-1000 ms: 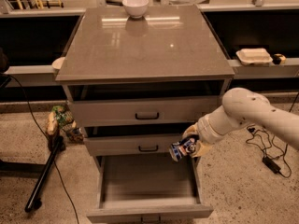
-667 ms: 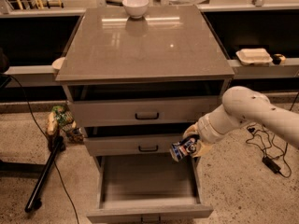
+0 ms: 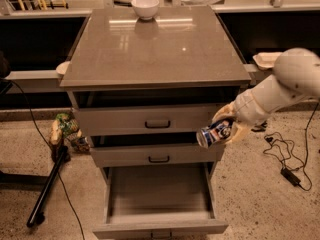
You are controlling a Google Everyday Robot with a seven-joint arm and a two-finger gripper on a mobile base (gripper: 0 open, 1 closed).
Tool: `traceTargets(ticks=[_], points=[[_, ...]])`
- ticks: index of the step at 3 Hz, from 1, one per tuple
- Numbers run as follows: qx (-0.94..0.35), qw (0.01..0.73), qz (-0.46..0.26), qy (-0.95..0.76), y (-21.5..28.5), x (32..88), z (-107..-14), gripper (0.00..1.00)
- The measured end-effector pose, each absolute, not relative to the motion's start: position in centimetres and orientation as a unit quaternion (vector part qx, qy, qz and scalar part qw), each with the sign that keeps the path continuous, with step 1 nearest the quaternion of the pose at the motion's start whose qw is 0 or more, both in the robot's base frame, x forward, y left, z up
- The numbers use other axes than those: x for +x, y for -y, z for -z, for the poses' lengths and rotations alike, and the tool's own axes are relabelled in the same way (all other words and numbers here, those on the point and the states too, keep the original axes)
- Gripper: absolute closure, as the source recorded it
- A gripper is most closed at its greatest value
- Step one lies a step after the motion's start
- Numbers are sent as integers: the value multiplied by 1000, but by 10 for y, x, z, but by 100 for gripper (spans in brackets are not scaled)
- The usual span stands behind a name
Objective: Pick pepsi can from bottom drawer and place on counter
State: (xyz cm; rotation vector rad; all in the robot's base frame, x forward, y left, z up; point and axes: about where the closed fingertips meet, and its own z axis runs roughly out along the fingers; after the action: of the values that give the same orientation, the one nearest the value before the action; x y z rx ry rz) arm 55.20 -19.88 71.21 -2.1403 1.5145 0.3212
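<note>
The pepsi can (image 3: 213, 133), dark blue with a silver end, is tipped on its side in my gripper (image 3: 226, 126), which is shut on it. The gripper holds it in the air at the right edge of the cabinet, level with the lower edge of the top drawer front, above the right side of the bottom drawer (image 3: 159, 219). That drawer is pulled wide open and its grey floor is bare. The counter (image 3: 160, 54), a glossy grey-brown slab, tops the cabinet above and to the left of the gripper. My white arm reaches in from the right.
A white bowl (image 3: 145, 6) sits at the counter's back edge. Two upper drawers (image 3: 157, 123) are slightly open. A black stand leg (image 3: 47, 186) and a small bag (image 3: 65, 129) lie on the floor to the left; cables (image 3: 282, 151) to the right.
The gripper with the can has risen slightly and moved a little right and up, away from the open bottom drawer.
</note>
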Motion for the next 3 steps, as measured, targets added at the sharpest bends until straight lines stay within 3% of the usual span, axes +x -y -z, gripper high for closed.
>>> traceTargets(ticks=[1, 3], points=[[-784, 276, -154, -535, 208, 559, -767, 100], [-770, 280, -161, -550, 209, 572, -810, 100]])
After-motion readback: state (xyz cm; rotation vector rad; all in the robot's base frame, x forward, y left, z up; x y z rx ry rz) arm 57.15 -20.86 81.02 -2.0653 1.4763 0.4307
